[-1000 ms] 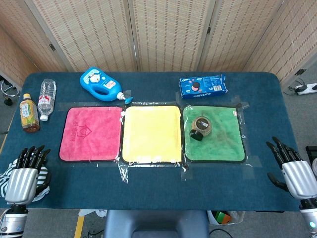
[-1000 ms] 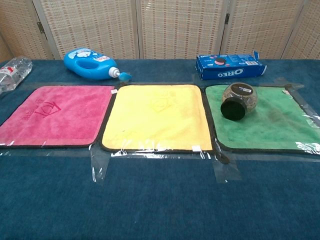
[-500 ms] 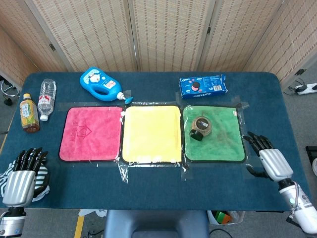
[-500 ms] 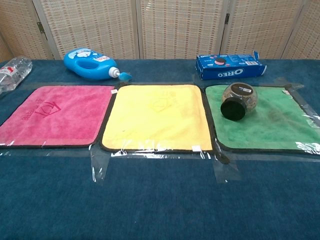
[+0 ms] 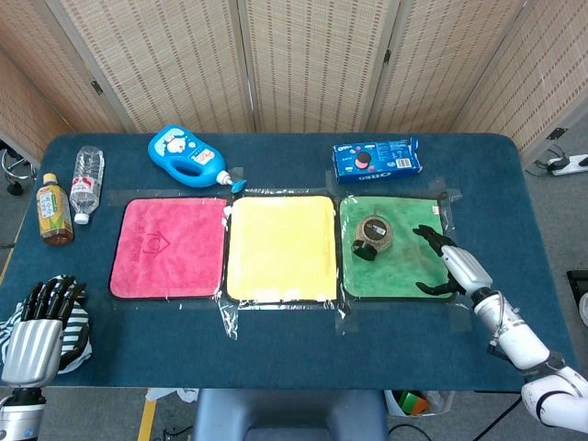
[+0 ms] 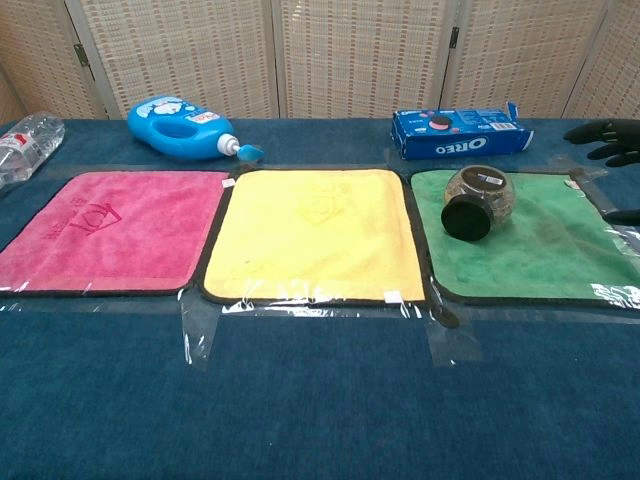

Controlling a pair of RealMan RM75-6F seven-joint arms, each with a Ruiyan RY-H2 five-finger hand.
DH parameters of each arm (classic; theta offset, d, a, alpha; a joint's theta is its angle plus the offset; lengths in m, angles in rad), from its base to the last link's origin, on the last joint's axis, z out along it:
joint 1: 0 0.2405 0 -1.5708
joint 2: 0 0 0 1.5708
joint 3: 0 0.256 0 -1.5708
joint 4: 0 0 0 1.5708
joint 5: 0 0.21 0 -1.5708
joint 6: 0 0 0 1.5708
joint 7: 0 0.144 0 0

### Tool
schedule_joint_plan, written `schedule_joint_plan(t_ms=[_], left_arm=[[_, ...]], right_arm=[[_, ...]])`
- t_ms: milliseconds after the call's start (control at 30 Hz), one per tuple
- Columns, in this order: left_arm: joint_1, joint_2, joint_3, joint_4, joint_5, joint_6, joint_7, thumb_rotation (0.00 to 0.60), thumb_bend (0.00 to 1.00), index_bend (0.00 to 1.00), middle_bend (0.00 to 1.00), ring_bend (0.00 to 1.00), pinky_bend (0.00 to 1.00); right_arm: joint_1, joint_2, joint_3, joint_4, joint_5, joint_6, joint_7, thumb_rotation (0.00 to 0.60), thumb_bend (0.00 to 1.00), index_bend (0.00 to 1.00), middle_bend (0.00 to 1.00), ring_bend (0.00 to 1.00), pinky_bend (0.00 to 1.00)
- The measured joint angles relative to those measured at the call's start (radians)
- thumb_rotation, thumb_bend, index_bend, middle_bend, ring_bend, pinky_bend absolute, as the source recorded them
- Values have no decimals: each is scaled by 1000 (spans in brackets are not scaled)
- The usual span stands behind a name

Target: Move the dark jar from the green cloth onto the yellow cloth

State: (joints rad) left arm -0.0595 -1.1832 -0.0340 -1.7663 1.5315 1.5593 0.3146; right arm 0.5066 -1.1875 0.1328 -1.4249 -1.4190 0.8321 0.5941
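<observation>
The dark jar (image 5: 373,236) (image 6: 475,201) lies on its side on the left part of the green cloth (image 5: 409,266) (image 6: 545,248), its black lid facing the front left. The yellow cloth (image 5: 281,246) (image 6: 315,232) lies bare just left of it. My right hand (image 5: 447,258) (image 6: 610,143) hovers over the green cloth's right part, fingers spread and holding nothing, a short way right of the jar. My left hand (image 5: 39,331) stays open at the table's front left corner, far from the jar.
A pink cloth (image 5: 168,246) lies left of the yellow one. Behind the cloths are a blue detergent bottle (image 5: 187,158) and an Oreo box (image 5: 377,158). A water bottle (image 5: 86,183) lies and a tea bottle (image 5: 53,210) stands at the far left.
My right hand has come in from the table's right front edge, leftward over the green cloth toward the jar. The left hand drifted slightly to the front. The jar has not moved.
</observation>
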Motion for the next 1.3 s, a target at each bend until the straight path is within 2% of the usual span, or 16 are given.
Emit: schedule_joint_plan(t_ms=[167, 533, 700, 1033, 1133, 1233, 1300], left_arm=[[-2, 0, -2, -4, 3, -2, 3, 600, 464, 167, 113, 72, 25], [5, 1, -2, -9, 0, 6, 7, 600, 465, 168, 113, 72, 23], [7, 2, -4, -11, -2, 8, 8, 600, 465, 167, 113, 72, 24], [7, 2, -8, -13, -9, 5, 15, 600, 465, 167, 113, 72, 36], [6, 1, -10, -14, -10, 5, 16, 600, 465, 167, 113, 72, 36], [7, 1, -11, -15, -9, 7, 18, 600, 464, 167, 113, 72, 36], [7, 1, -11, -15, -10, 6, 18, 600, 464, 167, 113, 72, 36]], right_arm=[[33, -25, 9, 57, 11, -16, -74, 600, 313, 0, 0, 0, 0], [139, -114, 34, 197, 91, -48, -533, 600, 304, 0, 0, 0, 0], [200, -199, 39, 317, 124, -64, -688, 600, 232, 0, 0, 0, 0], [268, -335, 32, 509, 137, -94, -753, 600, 231, 0, 0, 22, 0], [280, -366, 32, 551, 136, -97, -750, 600, 231, 0, 13, 94, 14], [288, -392, 33, 591, 132, -90, -736, 600, 231, 4, 87, 167, 62], [294, -409, 35, 619, 129, -85, -722, 600, 231, 58, 137, 207, 101]])
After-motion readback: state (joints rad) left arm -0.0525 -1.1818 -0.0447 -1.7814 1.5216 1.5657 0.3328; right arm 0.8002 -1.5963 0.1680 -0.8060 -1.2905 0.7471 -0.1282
